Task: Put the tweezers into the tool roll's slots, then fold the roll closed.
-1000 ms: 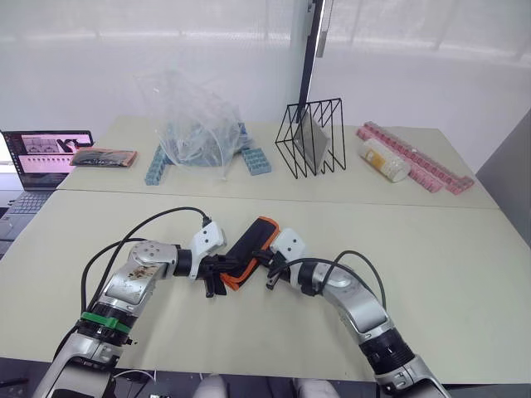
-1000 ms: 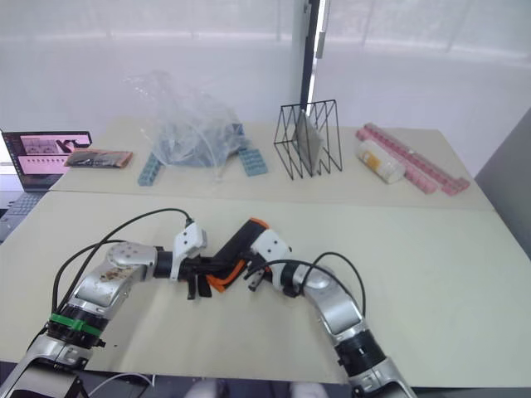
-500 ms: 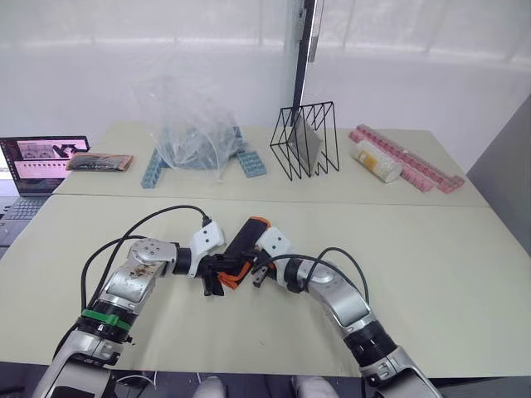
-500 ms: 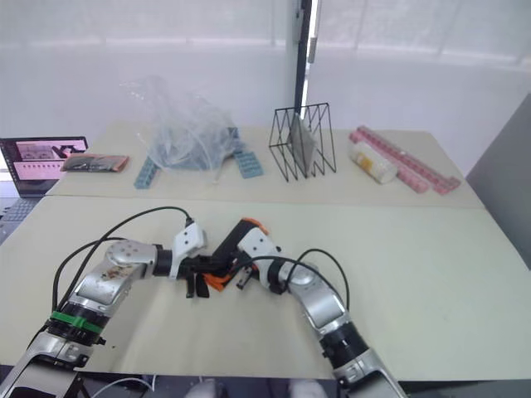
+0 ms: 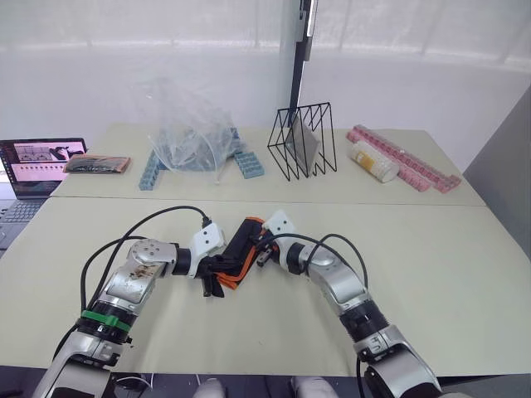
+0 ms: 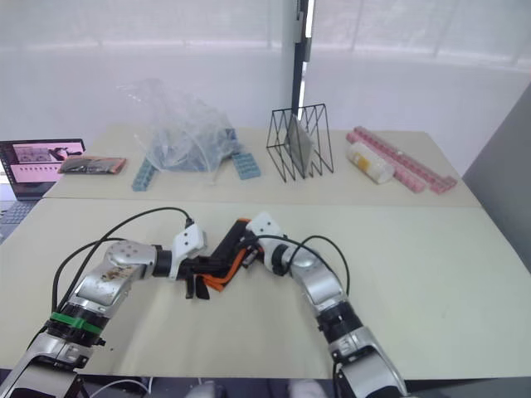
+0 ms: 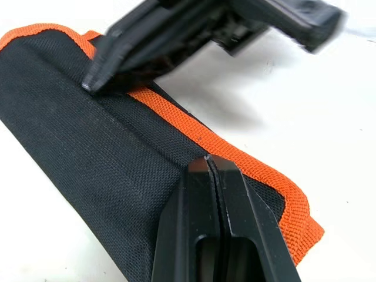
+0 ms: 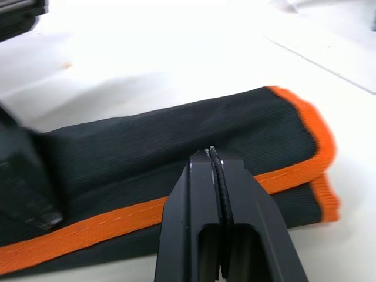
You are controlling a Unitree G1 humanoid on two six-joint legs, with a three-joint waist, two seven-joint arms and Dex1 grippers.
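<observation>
roll point(image 7: 88, 135): we see it folded on surface point(image 5: 431, 274)
L fingers point(image 7: 211, 170): pressed together, nothing between, tips on fabric
R fingers point(image 8: 214, 161): same
risk: we reckon flap springs open if either lifts

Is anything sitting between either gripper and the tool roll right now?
Nothing visible. The tool roll lies folded on the table, with the left gripper and the right gripper both right at its black fabric, jaws shut. No other object lies between them.
</observation>
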